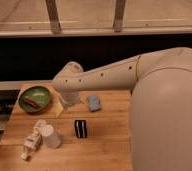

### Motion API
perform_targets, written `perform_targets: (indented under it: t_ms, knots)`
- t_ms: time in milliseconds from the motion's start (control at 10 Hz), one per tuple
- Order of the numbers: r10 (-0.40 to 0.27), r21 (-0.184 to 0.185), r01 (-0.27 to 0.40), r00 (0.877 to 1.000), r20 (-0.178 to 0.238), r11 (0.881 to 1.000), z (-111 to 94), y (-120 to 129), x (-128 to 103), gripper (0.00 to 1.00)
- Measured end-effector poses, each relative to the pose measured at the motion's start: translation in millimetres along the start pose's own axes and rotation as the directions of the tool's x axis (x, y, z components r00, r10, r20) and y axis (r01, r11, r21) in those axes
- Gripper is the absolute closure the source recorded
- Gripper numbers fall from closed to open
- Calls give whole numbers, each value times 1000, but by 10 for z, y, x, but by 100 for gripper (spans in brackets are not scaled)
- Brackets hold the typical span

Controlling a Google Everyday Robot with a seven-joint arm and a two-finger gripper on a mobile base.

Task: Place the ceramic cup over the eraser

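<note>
Our hand (68, 104) hangs above the worktop (109, 145), beyond the ceramic cup (50, 136); it is open. The cup stands ungrasped near the eraser (80, 128), so pickup comes first.

Table (109, 145) in front of robot, everything on it. Bowl (23, 96) at back left corner, food item (31, 102) lying in it. Gripper (67, 106) hangs just right of bowl, above the back of the table, arm (104, 75) reaching in from the right. Sponge-like pad (94, 103) right of gripper, near back edge. Eraser (80, 128) upright mid-table, in front of gripper and pad. Ceramic cup (50, 136) left of eraser, apart from it. Tube packet (33, 141) just left of cup, touching or nearly so
</note>
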State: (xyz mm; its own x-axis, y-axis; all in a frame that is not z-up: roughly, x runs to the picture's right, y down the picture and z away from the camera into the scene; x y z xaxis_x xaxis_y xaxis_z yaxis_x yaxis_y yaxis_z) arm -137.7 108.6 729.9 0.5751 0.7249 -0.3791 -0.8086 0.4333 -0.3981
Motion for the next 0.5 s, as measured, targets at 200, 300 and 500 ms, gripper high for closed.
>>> perform_targets:
  t_ms: [200,300,500]
  knots:
    - [-90,5,89,996,20,996,-104,406,32,20]
    - [-119,9,119,992,29,993,-182,542,48,20]
    - [-167,19,166,985,37,986,-303,762,104,20]
